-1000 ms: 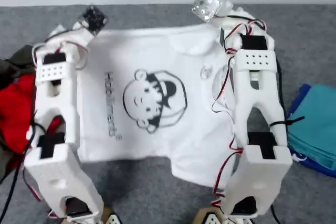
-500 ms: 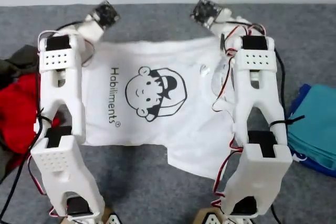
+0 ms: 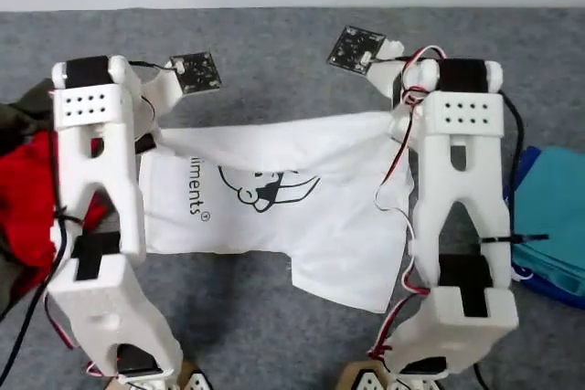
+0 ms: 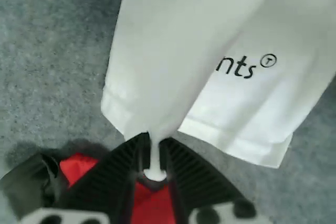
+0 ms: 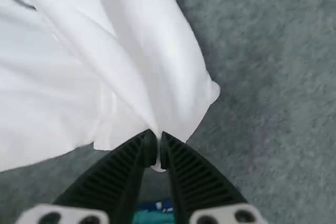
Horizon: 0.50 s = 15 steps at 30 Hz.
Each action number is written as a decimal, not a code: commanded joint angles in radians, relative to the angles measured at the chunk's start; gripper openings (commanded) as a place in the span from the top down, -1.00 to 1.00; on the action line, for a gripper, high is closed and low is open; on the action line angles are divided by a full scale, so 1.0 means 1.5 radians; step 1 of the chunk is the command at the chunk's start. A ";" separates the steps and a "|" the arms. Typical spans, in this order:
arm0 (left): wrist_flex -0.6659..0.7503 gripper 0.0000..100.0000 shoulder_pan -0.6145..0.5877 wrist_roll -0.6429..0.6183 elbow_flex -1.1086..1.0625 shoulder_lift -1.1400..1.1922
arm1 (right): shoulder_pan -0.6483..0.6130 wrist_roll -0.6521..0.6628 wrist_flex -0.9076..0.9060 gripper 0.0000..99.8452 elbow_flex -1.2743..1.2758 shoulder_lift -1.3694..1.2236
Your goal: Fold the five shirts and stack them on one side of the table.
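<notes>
Step in hand: first fold of the shirt (image 3: 302, 226), judged as carrying the raised edge over the part that lies flat.
Left tool (image 4: 151, 148): clamped on a pinch of the shirt's edge. Cloth hangs from the jaws, with the printed front beneath and beyond them.
Right tool (image 5: 154, 148): clamped on the other end of the same edge. A ridge of cloth runs away from the jaws.
Shirt: the raised edge spans between the two tools in a shallow sag. The rest lies flat on the table (image 3: 274, 52) below them, and one lower corner juts out on the right tool's side.
Progress: early, by judgement. A teal stack (image 3: 553, 216) lies outboard of the right tool, and a red shirt (image 3: 27, 198) lies crumpled outboard of the left tool.
Travel: hold both tools level and equally advanced so the crease falls straight across the print.
Tension: hold the span just taut. Slack is likely to wrinkle, and excess pull may drag the flat part.
Release: lower the edge onto the hem, then part both sets of jaws together.
Risk: a thin pinch may slip from either tool, and the jutting corner may skew the fold.
</notes>
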State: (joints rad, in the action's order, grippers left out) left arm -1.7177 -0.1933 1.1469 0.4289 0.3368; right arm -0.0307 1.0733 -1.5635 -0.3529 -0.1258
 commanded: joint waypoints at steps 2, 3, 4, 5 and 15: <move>-0.025 0.99 -0.024 0.036 -0.008 -0.095 | -0.005 0.007 -0.096 0.97 -0.013 0.086; -0.025 0.99 -0.027 0.048 -0.024 -0.106 | -0.007 0.007 -0.119 0.97 -0.013 0.098; -0.025 0.99 -0.035 0.058 -0.046 -0.121 | -0.012 0.007 -0.143 0.97 -0.013 0.108; -0.025 0.99 -0.041 0.068 -0.070 -0.131 | -0.015 0.006 -0.156 0.97 -0.010 0.120; -0.021 0.99 -0.058 0.098 -0.234 -0.175 | -0.037 0.007 -0.154 0.97 0.176 0.262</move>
State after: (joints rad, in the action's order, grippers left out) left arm -1.7254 -0.2762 1.2850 0.0928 0.1143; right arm -0.0767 1.0733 -1.7568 -0.1718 0.1811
